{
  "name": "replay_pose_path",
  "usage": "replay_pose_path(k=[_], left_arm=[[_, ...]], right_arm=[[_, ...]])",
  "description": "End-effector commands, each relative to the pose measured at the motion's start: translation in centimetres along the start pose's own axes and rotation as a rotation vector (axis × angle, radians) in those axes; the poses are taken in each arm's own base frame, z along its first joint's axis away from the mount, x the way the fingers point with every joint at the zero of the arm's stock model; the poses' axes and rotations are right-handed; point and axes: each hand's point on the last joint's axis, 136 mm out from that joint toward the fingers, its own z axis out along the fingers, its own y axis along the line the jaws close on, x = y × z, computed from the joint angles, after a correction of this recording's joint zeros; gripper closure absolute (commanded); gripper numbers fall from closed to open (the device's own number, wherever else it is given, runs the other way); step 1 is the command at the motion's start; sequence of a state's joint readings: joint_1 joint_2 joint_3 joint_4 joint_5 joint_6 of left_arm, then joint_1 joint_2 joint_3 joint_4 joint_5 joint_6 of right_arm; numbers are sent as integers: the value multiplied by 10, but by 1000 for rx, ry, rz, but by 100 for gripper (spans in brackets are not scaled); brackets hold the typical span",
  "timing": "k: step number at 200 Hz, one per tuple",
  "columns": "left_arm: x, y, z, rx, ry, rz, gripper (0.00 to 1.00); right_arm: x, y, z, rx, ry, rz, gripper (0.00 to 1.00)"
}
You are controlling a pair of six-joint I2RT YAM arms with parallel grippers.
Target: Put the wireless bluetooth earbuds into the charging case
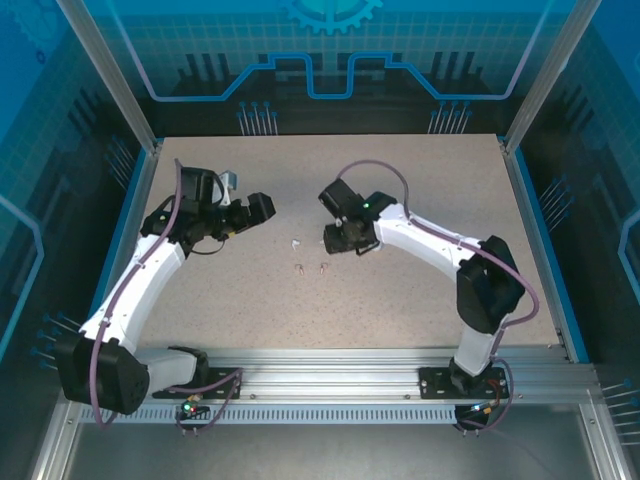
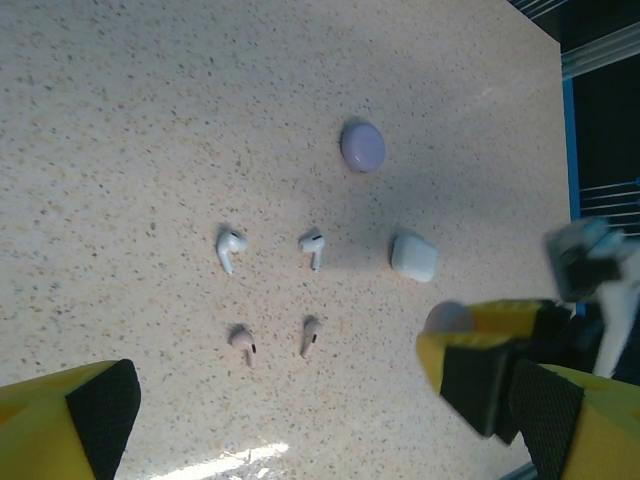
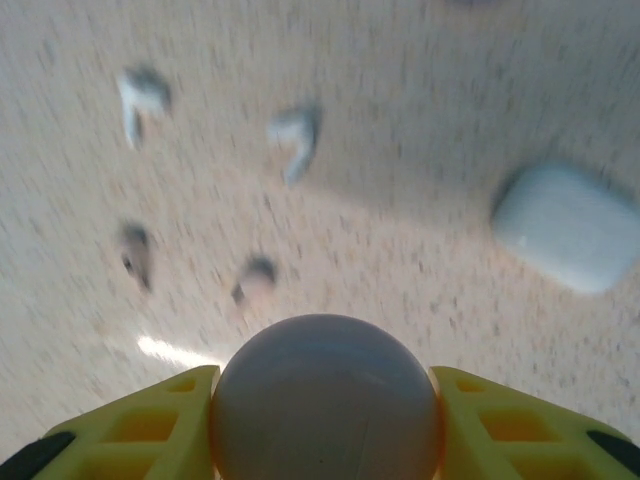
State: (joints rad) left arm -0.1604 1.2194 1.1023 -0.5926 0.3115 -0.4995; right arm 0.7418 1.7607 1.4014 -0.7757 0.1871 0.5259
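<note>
From above, the left gripper (image 1: pixel 262 206) hangs over the speckled table (image 1: pixel 420 300) with its fingers spread wide and nothing between them. The right gripper (image 1: pixel 335 238) sits low, just right of the earbuds (image 1: pixel 301 267), which are tiny pale specks near the table's middle.

The left wrist camera shows them better. A white pair (image 2: pixel 230 247) lies side by side, short stems pointing down the frame, and a pink pair (image 2: pixel 243 342) lies just below. All four lie loose on the table. A closed white case (image 2: pixel 413 256) lies right of them, and a closed purple case (image 2: pixel 362 146) lies farther up.

The blurred right wrist view shows the yellow fingers clamped on either side of a rounded pinkish case (image 3: pixel 325 385), lid seam visible, above the table near the pink earbuds.
</note>
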Motion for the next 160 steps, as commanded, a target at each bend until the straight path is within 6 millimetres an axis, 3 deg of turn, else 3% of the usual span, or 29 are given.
replay_pose_path(k=[1,30,74,125,151,160], left_arm=[[-7,-19,-6,36,-31,13,1],[1,-24,-1,42,-16,15,1],[21,-26,11,62,33,-10,1],[33,-25,15,71,39,-45,1],[38,-20,19,72,36,-69,1],[39,-19,20,74,35,-76,1]], right_arm=[[37,0,3,-27,44,-127,62],[77,-12,18,-5,107,-99,62],[108,-10,41,41,163,-187,61],[119,-9,64,120,229,-243,61],[115,-2,67,105,231,-220,56],[113,1,67,95,232,-211,50]])
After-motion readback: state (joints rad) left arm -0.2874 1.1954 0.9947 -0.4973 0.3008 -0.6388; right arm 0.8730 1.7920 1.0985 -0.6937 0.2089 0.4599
